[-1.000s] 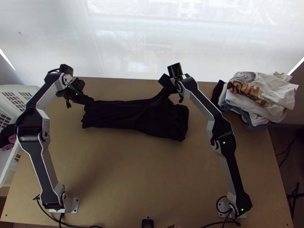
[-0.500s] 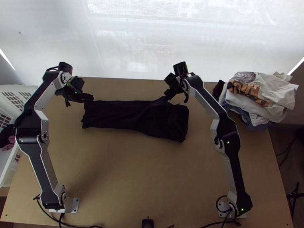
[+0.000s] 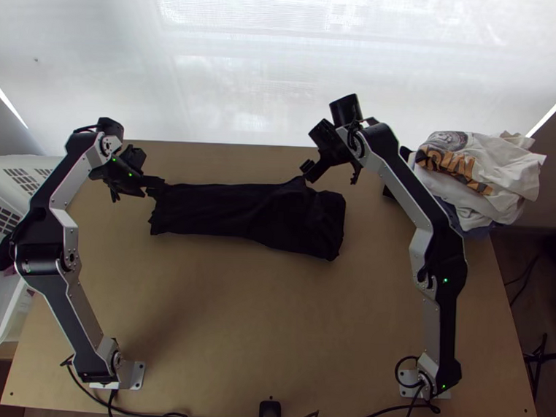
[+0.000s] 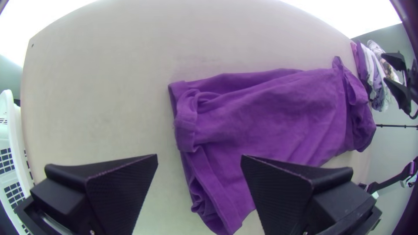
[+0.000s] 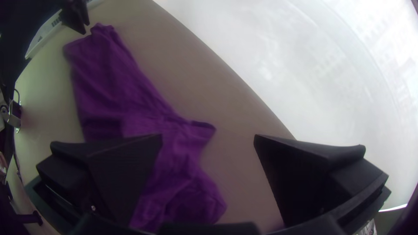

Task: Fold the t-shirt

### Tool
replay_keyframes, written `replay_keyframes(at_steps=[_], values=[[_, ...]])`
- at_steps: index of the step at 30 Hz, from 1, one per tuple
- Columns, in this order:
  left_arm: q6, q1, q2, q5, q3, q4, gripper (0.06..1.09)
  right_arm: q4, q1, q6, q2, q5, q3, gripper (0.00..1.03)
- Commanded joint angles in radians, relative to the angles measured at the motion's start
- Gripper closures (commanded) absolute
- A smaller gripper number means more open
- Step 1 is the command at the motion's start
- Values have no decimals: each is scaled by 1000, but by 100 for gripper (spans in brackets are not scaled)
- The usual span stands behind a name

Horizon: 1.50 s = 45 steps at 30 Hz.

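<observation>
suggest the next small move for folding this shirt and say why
Probably lower the left gripper and close it on its end of the t-shirt: its fingers stand open by that end, and the t-shirt lies in a long strip that could be halved crosswise.

A white basket (image 3: 11, 312) is standing left of the left gripper (image 3: 140, 192). A pile of clothes (image 3: 473, 171) is lying right of the right gripper (image 3: 330, 180), and a bright whitish backdrop (image 3: 246, 83) is spreading beyond both, past the far edge of the table (image 3: 259, 332).
</observation>
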State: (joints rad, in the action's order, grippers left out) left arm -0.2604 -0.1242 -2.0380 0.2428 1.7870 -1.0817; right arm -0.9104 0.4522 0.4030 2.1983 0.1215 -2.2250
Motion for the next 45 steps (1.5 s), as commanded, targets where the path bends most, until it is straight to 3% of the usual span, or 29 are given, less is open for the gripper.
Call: replay_keyframes(at_steps=[1, 5, 9, 21, 23, 27, 29, 31, 33, 43, 44, 45], values=[[66, 0, 27, -11, -106, 106, 19, -15, 98, -12, -103, 17, 153, 5], [113, 1, 30, -10, -150, 177, 11, 59, 137, -12, -120, 15, 297, 5], [119, 9, 42, -11, -224, 249, 11, 119, 151, -12, -112, 15, 378, 5], [139, 55, 12, -10, -250, 282, 11, 153, 141, -9, -41, 13, 389, 5], [142, 61, 4, -10, -241, 267, 19, 156, 140, -7, -38, 13, 390, 5], [147, 69, 4, -4, -228, 256, 50, 159, 129, -7, -32, 13, 395, 5], [159, 69, 4, 15, -222, 249, 53, 163, 126, -7, -31, 13, 401, 5], [161, 72, 4, 44, -213, 229, 66, 168, 125, -7, -26, 12, 409, 5], [161, 75, 6, 52, -207, 220, 86, 177, 125, -7, -25, 10, 424, 5], [162, 98, 59, 85, -133, 131, 94, 219, 126, -7, -3, 7, 481, 5], [164, 104, 71, 95, -127, 128, 105, 222, 125, -6, 0, 7, 481, 5], [162, 106, 81, 99, -121, 128, 105, 225, 125, -6, 3, 7, 481, 5]])
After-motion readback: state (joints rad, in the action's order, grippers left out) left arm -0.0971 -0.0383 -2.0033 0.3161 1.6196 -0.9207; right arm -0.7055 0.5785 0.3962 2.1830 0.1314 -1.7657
